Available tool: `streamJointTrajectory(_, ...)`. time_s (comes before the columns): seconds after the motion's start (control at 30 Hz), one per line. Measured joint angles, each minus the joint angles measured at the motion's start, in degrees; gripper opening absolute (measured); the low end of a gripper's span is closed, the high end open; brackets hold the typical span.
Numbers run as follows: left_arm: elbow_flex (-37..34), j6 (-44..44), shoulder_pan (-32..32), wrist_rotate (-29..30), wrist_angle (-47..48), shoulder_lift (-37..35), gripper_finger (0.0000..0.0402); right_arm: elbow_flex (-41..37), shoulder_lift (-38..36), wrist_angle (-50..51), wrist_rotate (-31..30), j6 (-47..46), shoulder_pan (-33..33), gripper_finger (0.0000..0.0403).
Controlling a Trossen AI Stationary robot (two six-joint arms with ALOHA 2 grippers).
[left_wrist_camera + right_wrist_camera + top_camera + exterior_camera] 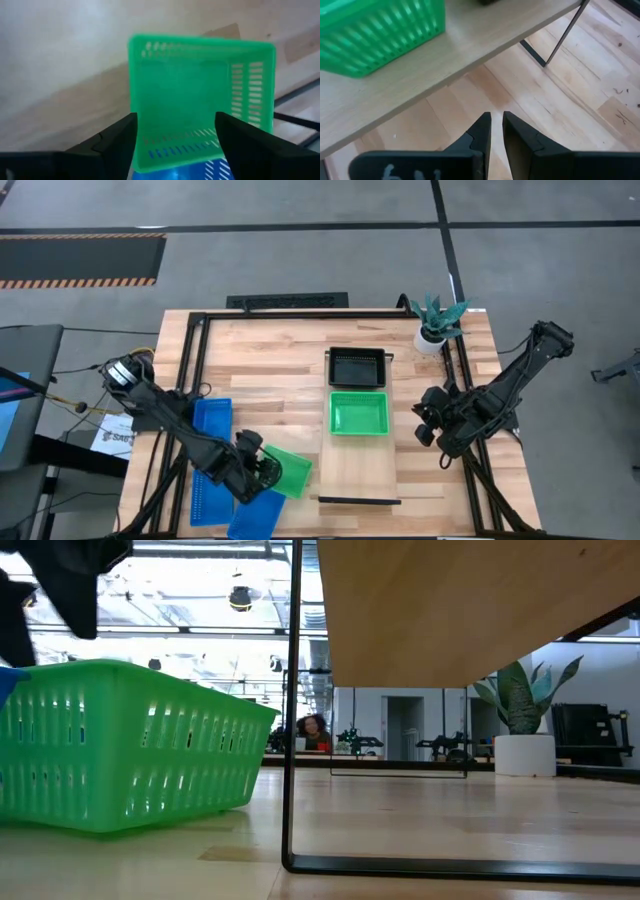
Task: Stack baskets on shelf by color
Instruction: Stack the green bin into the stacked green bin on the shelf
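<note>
A bright green basket [288, 471] lies on the tabletop at the near left, its near end resting on a blue basket [256, 516]; it also shows in the low view [120, 745]. My left gripper [252, 465] is open, and its fingers stand on either side of that end in the left wrist view [176, 117]. Two more blue baskets [212, 420] [208, 496] lie by the left arm. On the shelf [360, 465] stand a black basket [357, 367] and a green basket [358, 413]. My right gripper [428, 420] is shut and empty, right of the shelf [496, 116]. My left gripper's open fingers [120, 142] stand on either side of the green basket's end nearest the arm [175, 145], coming at it from above, pointing steeply down. I cannot tell whether they touch its walls.
A potted plant [437, 322] stands at the far right corner. The shelf's black rail [358, 501] crosses its near end, and its thin black leg [294, 740] stands close to the green basket. Bare board lies between the rail and the green basket on the shelf.
</note>
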State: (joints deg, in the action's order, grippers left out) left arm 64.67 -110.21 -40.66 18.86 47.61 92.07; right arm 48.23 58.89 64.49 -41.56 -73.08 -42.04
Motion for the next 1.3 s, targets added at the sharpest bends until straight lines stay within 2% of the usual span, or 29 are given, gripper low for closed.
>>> streamJointTrajectory(0.1,-2.85,-0.56,-0.25,-1.15,-4.01,0.59,0.0256,0.0,0.0,-0.04,0.1,0.01,0.0,0.0072)
streamJointTrajectory(0.3,-5.47,-0.64,0.78,-3.67,-4.37,1.99,0.0256,0.0,0.0,-0.04,0.17,0.04,0.0,0.0072)
streamJointTrajectory(0.53,-5.4,0.26,2.9,-3.32,-4.59,1.75,0.0256,0.0,0.01,-0.04,0.24,0.22,0.02,0.0072)
streamJointTrajectory(0.7,-4.41,4.88,5.55,-3.97,-3.97,1.73,0.0256,0.0,0.01,-0.04,0.24,0.2,0.0,0.0072)
streamJointTrajectory(0.9,1.63,16.62,9.75,-7.8,6.12,1.68,0.0256,0.0,0.0,-0.04,0.22,0.04,0.02,0.0072)
streamJointTrajectory(1.07,4.29,16.39,9.84,-7.58,17.9,1.64,0.0256,0.0,0.0,-0.28,0.22,0.02,0.01,0.0072)
streamJointTrajectory(1.2,1.96,15.03,8.62,-8.54,17.8,1.62,0.0256,0.0,0.0,-0.28,0.22,0.04,0.0,0.0072)
streamJointTrajectory(1.3,-0.17,15.01,8.37,-9.9,13.6,1.62,0.0256,0.0,0.0,-0.15,0.22,0.06,0.01,0.0072)
